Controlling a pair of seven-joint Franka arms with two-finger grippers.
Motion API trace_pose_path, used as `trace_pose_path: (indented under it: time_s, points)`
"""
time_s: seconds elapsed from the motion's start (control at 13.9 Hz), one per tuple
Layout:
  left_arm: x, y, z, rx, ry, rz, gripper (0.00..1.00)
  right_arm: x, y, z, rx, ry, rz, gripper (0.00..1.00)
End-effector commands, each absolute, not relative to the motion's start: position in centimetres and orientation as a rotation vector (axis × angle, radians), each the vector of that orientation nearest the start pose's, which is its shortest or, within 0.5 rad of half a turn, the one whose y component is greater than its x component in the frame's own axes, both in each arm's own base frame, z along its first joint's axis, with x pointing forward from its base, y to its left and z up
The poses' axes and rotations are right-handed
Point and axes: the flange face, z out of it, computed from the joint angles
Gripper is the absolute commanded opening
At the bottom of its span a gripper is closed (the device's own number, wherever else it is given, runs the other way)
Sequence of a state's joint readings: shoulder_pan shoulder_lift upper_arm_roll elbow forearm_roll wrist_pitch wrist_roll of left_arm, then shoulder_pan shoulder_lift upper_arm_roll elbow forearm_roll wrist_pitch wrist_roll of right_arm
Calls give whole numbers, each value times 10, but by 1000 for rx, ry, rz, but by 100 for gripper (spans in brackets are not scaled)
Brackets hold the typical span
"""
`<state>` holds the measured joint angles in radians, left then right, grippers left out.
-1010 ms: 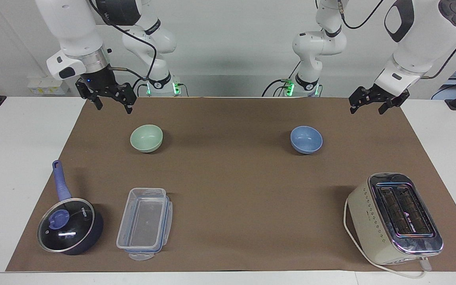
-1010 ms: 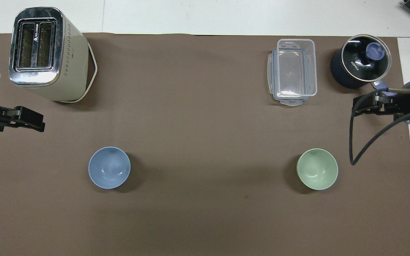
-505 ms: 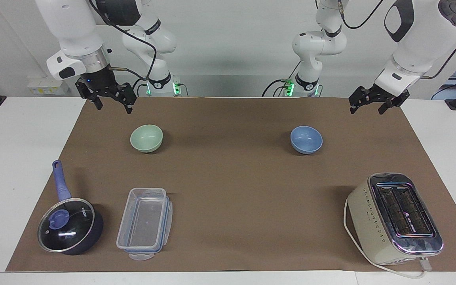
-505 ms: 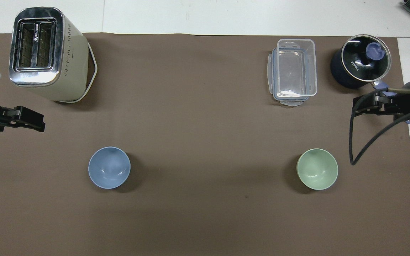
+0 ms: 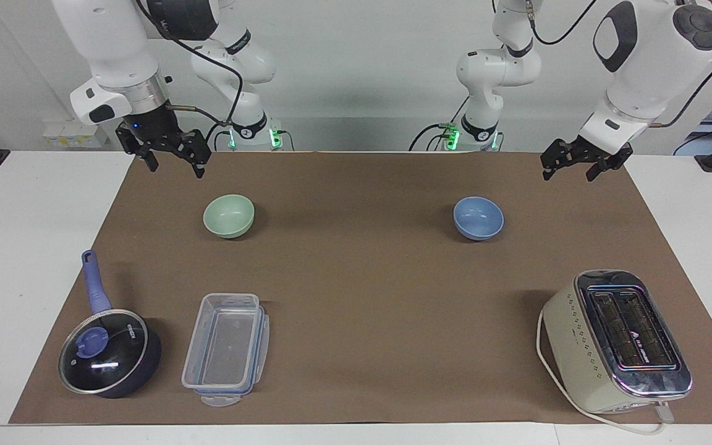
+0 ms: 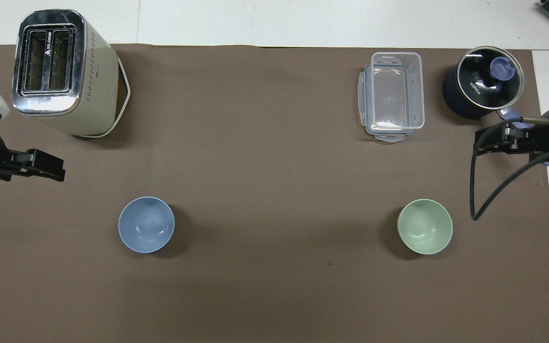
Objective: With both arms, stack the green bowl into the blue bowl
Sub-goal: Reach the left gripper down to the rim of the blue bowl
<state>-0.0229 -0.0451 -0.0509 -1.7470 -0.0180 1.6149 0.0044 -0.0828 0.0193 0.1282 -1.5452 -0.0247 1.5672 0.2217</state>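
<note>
Grippers come first. My right gripper (image 5: 172,162) hangs in the air over the edge of the brown mat (image 5: 356,296) at the right arm's end of the worktop (image 5: 16,259), with its two fingers spread apart and nothing between them. My left gripper (image 5: 573,167) hangs over the mat's edge at the left arm's end, fingers apart too, holding nothing.

The green bowl (image 5: 228,216) sits right side up on the mat, near my right gripper but not touching it. The blue bowl (image 5: 478,217) sits right side up too, toward the left arm's end and well apart from the green one. Both are about as near to me as each other.

I think the job has not started yet. To do it well, I should bring my left gripper down over the blue bowl's rim, one finger inside and one outside, and pinch gently. The bowl looks smooth and shiny, so it may slip if I tilt it. I should keep it level.

Past the bowls, farther from me, stand a dark pot with a blue handle (image 5: 106,346) and a clear plastic box (image 5: 226,350) at the right arm's end, and a cream toaster (image 5: 615,341) with its cord at the left arm's end. The worktop is white around the mat, and the wall is pale.
</note>
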Motion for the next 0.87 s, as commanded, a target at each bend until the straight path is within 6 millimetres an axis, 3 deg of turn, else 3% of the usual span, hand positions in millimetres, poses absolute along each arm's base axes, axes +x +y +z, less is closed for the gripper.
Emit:
trace_pose_path:
  time_s: [0.0,0.65,0.79]
  points:
    - [511,-39,543,-3136,121,68,100,555,20,626,-3143,295,-23,100]
    - [485,-47,435,-3160,125,2,100,554,17,626,-3143,305,-20,100]
    - [476,-54,402,-3158,145,-15,100,554,16,626,-3142,307,-23,100]
